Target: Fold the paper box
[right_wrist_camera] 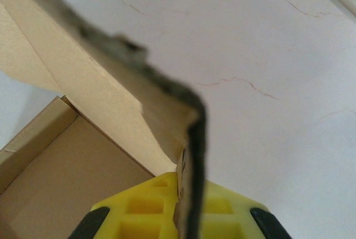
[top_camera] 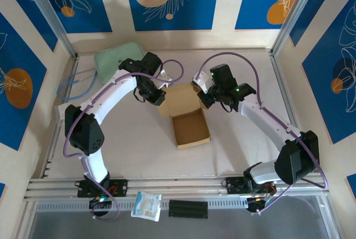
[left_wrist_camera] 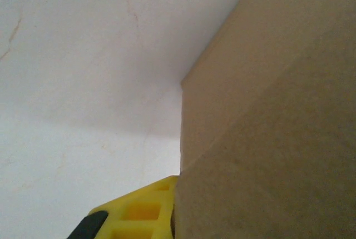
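The white tabletop (top_camera: 133, 144) is seen from above, with the two arms arched in from the near edge toward its middle and a green pouch (top_camera: 114, 56) left at the far left corner. The box (top_camera: 190, 129) sits at the centre, partly formed: a shallow open tray is turned up toward the camera, and a wide lid (top_camera: 178, 99) is raised off its far side between the arms. The card is judged light and fairly stiff across its panels but weak at the scored creases, so it can be expected to slide or lift off the tabletop if pushed from one side alone, and to crumple if pinched hard near a corner. Hold is best taken on the lid's two side edges, close to the fold line, so that both sides are turned together. The right claw (top_camera: 202, 99) is set at the lid's right edge and, in its wrist view, is closed on that edge, the card caught between the yellow fingers (right_wrist_camera: 139, 211). The left claw (top_camera: 158, 98) is at the lid's left edge; one yellow finger (left_wrist_camera: 139, 211) is seen against the card, and whether it grips cannot be told.
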{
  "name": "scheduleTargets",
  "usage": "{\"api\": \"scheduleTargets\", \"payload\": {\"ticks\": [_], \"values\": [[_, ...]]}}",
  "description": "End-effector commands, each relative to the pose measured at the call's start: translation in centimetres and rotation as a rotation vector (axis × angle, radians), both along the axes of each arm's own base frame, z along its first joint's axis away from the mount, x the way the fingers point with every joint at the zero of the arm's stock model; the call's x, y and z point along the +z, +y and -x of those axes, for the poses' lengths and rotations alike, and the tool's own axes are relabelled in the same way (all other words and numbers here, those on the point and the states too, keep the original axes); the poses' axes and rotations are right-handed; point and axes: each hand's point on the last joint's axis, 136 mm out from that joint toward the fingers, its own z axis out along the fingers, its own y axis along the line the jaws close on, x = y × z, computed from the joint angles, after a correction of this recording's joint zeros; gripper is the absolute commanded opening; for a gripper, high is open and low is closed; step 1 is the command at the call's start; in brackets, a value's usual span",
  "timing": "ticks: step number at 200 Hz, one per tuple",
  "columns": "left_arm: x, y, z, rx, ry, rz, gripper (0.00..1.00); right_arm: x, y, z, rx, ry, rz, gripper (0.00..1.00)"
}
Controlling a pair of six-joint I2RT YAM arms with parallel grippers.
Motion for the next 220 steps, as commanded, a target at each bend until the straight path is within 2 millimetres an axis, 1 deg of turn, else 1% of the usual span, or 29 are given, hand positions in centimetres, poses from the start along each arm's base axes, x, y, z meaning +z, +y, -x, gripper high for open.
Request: {"api": "scheduleTargets", "payload": {"ticks": [1,7,23,39,54,69,85,110,132,141,156,168,185,198,220], "values": [[1.4,0.2,-0.2,-0.008,-0.076,-0.034,0.09,0.8,0.5,0.1,-0.015,0.026,-0.026,0.16],[1.6,0.0,-0.1,-0.027,-0.098,-0.028,0.08,0.9,0.6,0.3,-0.012,0.043,-0.032,0.22],[1.9,-0.5,0.0,-0.061,-0.132,-0.013,0.08,1.3,0.6,1.2,0.010,0.089,-0.032,0.42],[1.8,-0.5,-0.1,-0.075,-0.138,-0.020,0.08,1.2,0.2,1.6,0.005,0.123,-0.005,0.54],[1.6,-0.1,-0.4,-0.071,-0.145,-0.052,0.08,0.8,-0.7,1.9,-0.025,0.160,0.034,0.57],[1.3,0.2,-0.7,-0.066,-0.149,-0.091,0.08,0.2,-1.5,2.0,-0.069,0.207,0.066,0.57],[1.2,0.4,-1.0,-0.055,-0.153,-0.112,0.08,-0.4,-1.9,2.5,-0.099,0.265,0.084,0.57],[1.5,0.3,-1.5,-0.033,-0.179,-0.123,0.08,-1.2,-2.4,3.2,-0.157,0.334,0.096,0.54],[1.5,0.1,-1.6,-0.031,-0.187,-0.122,0.09,-1.6,-2.5,3.1,-0.207,0.362,0.084,0.48],[1.5,0.1,-1.6,-0.029,-0.189,-0.126,0.09,-1.7,-2.6,2.9,-0.231,0.368,0.089,0.43],[1.5,0.1,-1.9,-0.014,-0.200,-0.132,0.09,-1.7,-2.6,2.4,-0.268,0.375,0.091,0.29],[1.6,0.2,-2.3,0.013,-0.212,-0.132,0.08,-1.8,-2.4,2.0,-0.296,0.378,0.090,0.22],[2.0,0.0,-3.3,0.115,-0.241,-0.117,0.07,-1.7,-1.9,1.2,-0.342,0.370,0.060,0.19],[2.4,-0.5,-4.3,0.219,-0.257,-0.068,0.05,-1.5,-1.7,0.1,-0.423,0.364,0.009,0.17],[3.0,-1.7,-5.8,0.377,-0.281,0.043,0.04,-1.0,-0.9,-1.5,-0.528,0.373,-0.095,0.09]]}}
